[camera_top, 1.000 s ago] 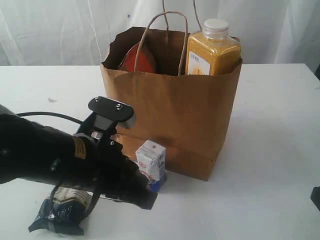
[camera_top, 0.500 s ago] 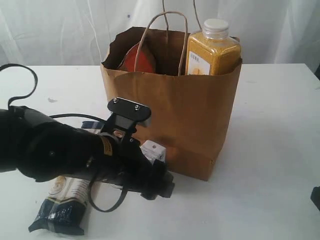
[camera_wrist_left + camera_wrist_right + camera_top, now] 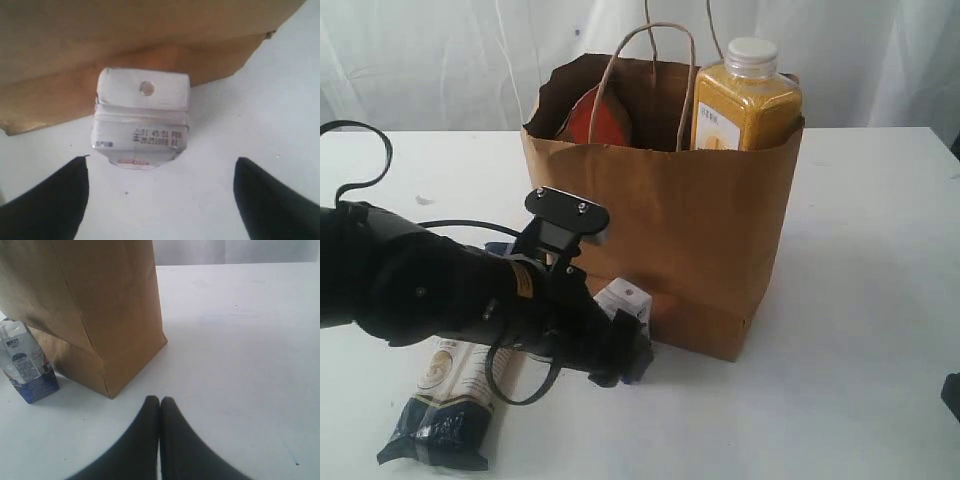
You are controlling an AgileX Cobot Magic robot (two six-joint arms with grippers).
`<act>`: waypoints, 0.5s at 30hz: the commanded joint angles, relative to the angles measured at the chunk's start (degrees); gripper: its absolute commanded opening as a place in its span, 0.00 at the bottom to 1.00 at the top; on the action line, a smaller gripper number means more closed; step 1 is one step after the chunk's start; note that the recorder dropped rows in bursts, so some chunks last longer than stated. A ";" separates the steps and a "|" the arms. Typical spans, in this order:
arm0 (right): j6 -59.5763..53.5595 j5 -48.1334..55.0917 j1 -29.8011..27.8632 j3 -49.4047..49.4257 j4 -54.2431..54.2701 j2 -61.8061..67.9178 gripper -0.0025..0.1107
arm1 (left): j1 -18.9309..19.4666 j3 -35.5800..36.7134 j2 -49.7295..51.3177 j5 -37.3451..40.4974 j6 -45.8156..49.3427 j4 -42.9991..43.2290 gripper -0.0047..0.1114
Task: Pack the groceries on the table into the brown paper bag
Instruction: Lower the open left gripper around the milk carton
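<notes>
Both arms low: left jaws spread facing small white-blue carton (image 3: 141, 120), right jaws clenched.

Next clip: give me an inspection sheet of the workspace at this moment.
Surface: white table, a few small marks.
Job's things: brown paper bag upright; juice bottle and orange pouch inside it; small carton standing at the bag's base; pasta packet lying on the table.
Clutter: nothing seen.
Grippers: left gripper open, jaws either side of the carton, not touching; right gripper shut, empty.
Cables: black cable looping off the left arm.
Surroundings: white curtain behind.
</notes>
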 commanded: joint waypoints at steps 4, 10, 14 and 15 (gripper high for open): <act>-0.01 -0.21 -0.41 0.22 -0.58 -0.26 0.02 | 0.08 -0.20 0.03 -2.06 4.23 0.27 0.93; -0.01 -0.21 -0.41 0.22 -0.58 -0.26 0.02 | 0.08 -0.20 0.13 -3.15 4.23 0.27 0.93; -0.01 -0.21 -0.41 0.22 -0.58 -0.26 0.02 | 1.16 -0.20 0.25 -4.11 4.41 0.27 0.93; -0.01 -0.21 -0.41 0.22 -0.58 -0.26 0.02 | 1.44 -0.20 0.37 -4.11 4.41 0.27 0.92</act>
